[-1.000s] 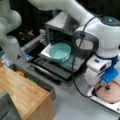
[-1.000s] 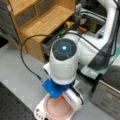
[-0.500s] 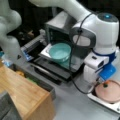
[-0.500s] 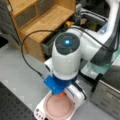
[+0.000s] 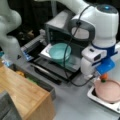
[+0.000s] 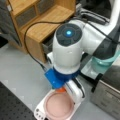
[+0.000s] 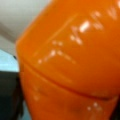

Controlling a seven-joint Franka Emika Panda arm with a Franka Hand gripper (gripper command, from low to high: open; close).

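An orange object [image 7: 70, 62] fills the wrist view, and none of the fingers show there. In both front views it appears as a small orange piece [image 5: 104, 75] [image 6: 60, 89] under the blue wrist mount. My gripper [image 5: 103, 78] [image 6: 61, 90] is shut on it, just above the rim of a pink plate [image 5: 111, 91] [image 6: 58, 106]. The plate lies on a white cooker [image 5: 96, 98] [image 6: 39, 112]. The arm's white body hides most of the hand.
A teal bowl [image 5: 59, 51] [image 6: 105, 61] rests on the open door of a dark toaster oven [image 5: 57, 27]. A wooden cabinet [image 5: 22, 97] [image 6: 42, 25] stands nearby. A black cable [image 5: 75, 83] trails across the grey table.
The arm has shifted upward in both front views, and more of the pink plate now shows below it. The orange object stays in the gripper.
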